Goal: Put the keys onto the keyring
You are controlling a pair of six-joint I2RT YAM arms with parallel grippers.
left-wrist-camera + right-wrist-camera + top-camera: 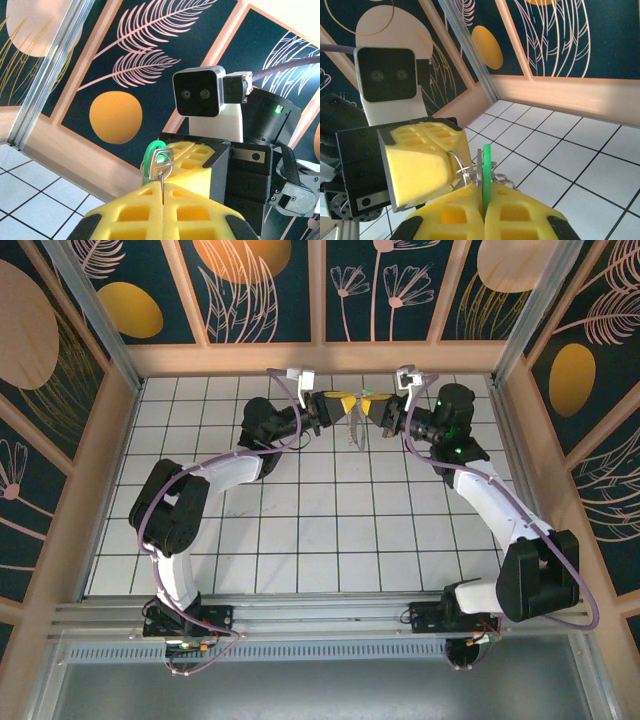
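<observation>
Top external view: left gripper (pixel 342 402), yellow waffle-grid foam pads, sits just left of the green key (pixel 486 167). Its jaws are clamped together on the keyring (pixel 162 186), a thin pale wire rising upright from the pad seam. Silver key (pixel 163 163): flat metal, cut-out head, touching the green key. Green key: round plastic head, edge-on, long axis upright, blade hidden in foam, held above the white tiled table (pixel 300 540). Right gripper (pixel 374 404), same foam, just right, pinched closed on the green key.
</observation>
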